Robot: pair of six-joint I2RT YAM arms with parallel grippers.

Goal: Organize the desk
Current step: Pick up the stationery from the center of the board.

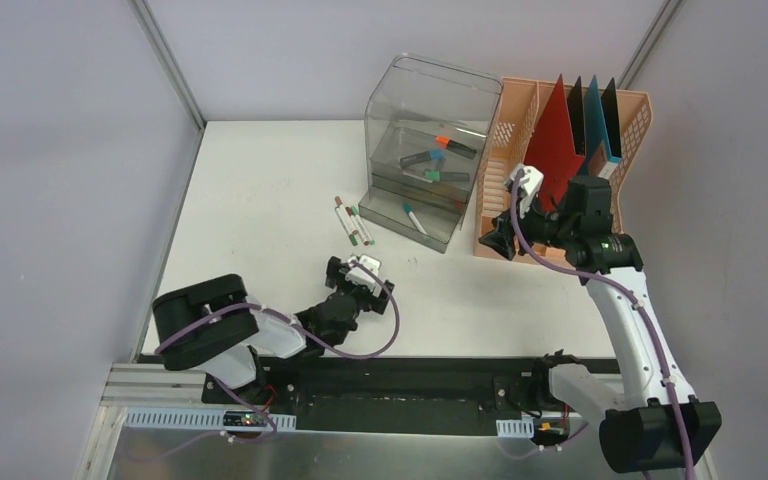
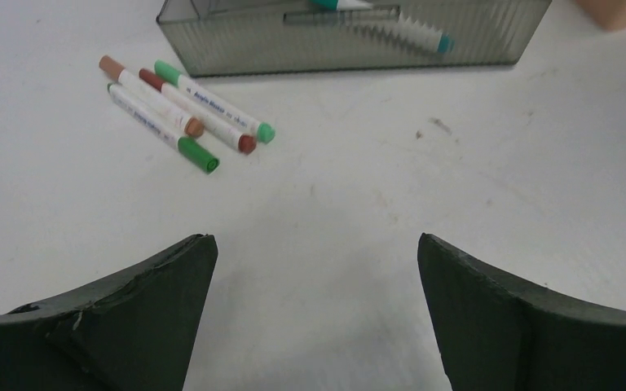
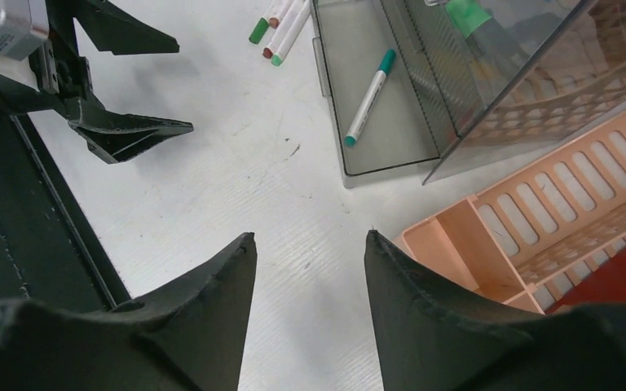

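- The counter (image 1: 260, 200) – a flat white top – was seen filling the middle of the overhead view, walled in grey on three sides, with a black rail (image 1: 400, 375) along its near edge.
- The left arm (image 1: 280, 335) was stretched low over the near part of the counter, and its jaws were spread wide apart with nothing between them; only bare white surface showed in the gap in the left wrist view.
- A small cluster of markers (image 1: 352, 220) with green and brown caps was laid side by side on the counter ahead of those jaws, just beside the front left corner of a smoky clear plastic bin (image 1: 425, 150).
- A single teal-capped marker (image 3: 369, 96) was lying in the bin's low front tray, and several more pens (image 1: 438, 160) were seen on the tiers behind it.
- A peach file rack (image 1: 520, 120) was set against the bin's right side, and a red folder (image 1: 552, 140) was stood upright in it with dark and blue ones behind.
- The right arm (image 1: 625, 300) was raised above the rack's front left corner – its jaws were parted and empty, with only the counter visible through the gap.
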